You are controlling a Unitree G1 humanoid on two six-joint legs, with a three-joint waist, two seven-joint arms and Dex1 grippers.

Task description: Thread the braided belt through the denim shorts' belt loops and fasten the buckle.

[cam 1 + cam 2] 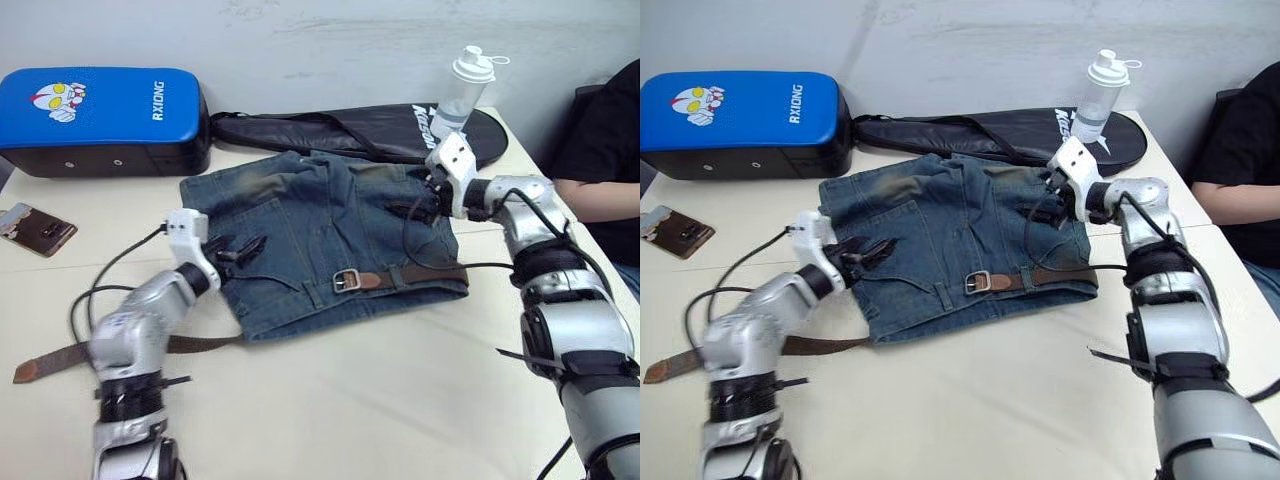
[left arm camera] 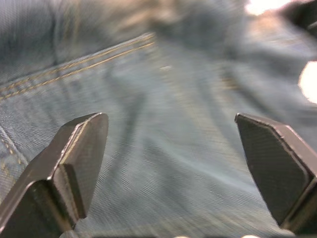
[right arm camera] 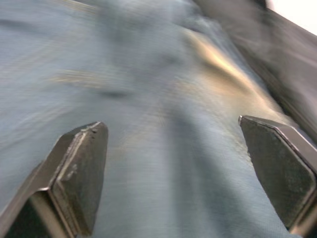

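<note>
Nearest the table's front edge, the braided belt [image 1: 60, 361] trails its loose tail toward the left edge; the rest runs along the waistband of the denim shorts [image 1: 310, 235], lying mid-table. Its buckle [image 1: 346, 280] rests on the waistband, and the strap looks unfastened there. How many belt loops it passes through I cannot tell, so threading seems partly done and fastening remains. Both left gripper [image 1: 237, 250] and right gripper [image 1: 415, 207] hover over the denim with fingers spread, holding nothing.
</note>
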